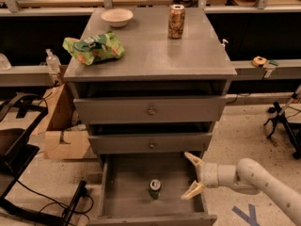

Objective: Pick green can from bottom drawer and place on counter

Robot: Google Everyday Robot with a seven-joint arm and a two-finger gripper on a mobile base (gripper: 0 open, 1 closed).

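Note:
The green can stands upright on the floor of the open bottom drawer, near its front middle. My gripper is open, its two pale fingers spread one above the other, over the drawer's right side. It is to the right of the can and apart from it, holding nothing. The white arm comes in from the lower right. The counter is the grey top of the cabinet, above two shut drawer fronts.
On the counter stand a tan-gold can at the back right, a white bowl at the back left and a crinkly green snack bag at the left. A cardboard box and black frame sit left of the cabinet.

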